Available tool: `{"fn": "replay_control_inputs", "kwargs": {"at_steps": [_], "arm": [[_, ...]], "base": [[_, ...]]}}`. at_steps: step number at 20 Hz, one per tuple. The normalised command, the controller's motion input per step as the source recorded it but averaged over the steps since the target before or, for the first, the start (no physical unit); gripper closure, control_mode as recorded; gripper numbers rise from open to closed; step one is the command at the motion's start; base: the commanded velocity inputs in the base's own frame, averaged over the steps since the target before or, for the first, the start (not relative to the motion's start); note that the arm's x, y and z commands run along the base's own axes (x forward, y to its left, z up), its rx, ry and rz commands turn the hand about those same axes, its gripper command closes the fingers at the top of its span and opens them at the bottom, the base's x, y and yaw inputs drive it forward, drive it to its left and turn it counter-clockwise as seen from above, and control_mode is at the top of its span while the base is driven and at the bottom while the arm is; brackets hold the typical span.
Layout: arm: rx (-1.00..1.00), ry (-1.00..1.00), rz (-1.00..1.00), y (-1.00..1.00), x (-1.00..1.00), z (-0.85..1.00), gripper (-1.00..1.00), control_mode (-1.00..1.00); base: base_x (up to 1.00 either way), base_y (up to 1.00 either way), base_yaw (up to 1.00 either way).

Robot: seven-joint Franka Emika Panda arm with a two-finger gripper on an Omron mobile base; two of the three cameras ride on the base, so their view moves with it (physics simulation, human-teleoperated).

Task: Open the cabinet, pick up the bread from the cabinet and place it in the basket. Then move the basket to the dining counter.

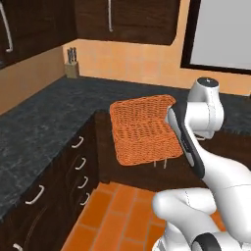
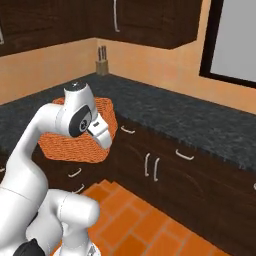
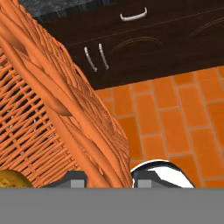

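The orange woven basket (image 1: 141, 131) hangs tilted in the air, off the black counter's inner corner and above the tiled floor. My gripper (image 3: 109, 179) is shut on the basket's (image 3: 52, 109) right side wall, which passes between my two fingertips (image 3: 73, 178). Inside the basket, a golden-yellow piece of the bread (image 3: 9, 178) peeks out at the bottom left of the hand view. From the right base view the basket (image 2: 55, 142) sits behind my white wrist. The dark wood upper cabinet (image 1: 128, 19) on the back wall has its doors closed. The dining counter is out of view.
Black speckled countertop (image 1: 44, 122) runs along the left and back walls in an L, with dark drawers and white handles (image 1: 77, 142) below. A knife block (image 1: 72, 68) stands in the far corner. Orange floor tiles (image 3: 175, 113) lie under the hand. A dark-framed window (image 1: 220, 34) is at the upper right.
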Motion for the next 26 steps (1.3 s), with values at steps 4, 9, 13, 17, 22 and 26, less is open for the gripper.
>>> {"fn": "replay_control_inputs", "kwargs": {"at_steps": [4, 9, 13, 17, 22, 26], "arm": [[0.0, 0.0, 0.0, 0.0, 0.0, 0.0, 1.0, 1.0], [0.0, 0.0, 0.0, 0.0, 0.0, 0.0, 1.0, 1.0], [0.0, 0.0, 0.0, 0.0, 0.0, 0.0, 1.0, 1.0], [0.0, 0.0, 0.0, 0.0, 0.0, 0.0, 1.0, 1.0], [0.0, 0.0, 0.0, 0.0, 0.0, 0.0, 1.0, 1.0], [0.0, 0.0, 0.0, 0.0, 0.0, 0.0, 1.0, 1.0]], "base": [[-0.05, -0.46, -0.78], [-0.04, -0.51, -0.77], [0.0, -0.58, -0.78], [0.0, -0.63, -0.79], [0.1, -0.79, -0.75], [0.09, -0.67, -0.77]]}}
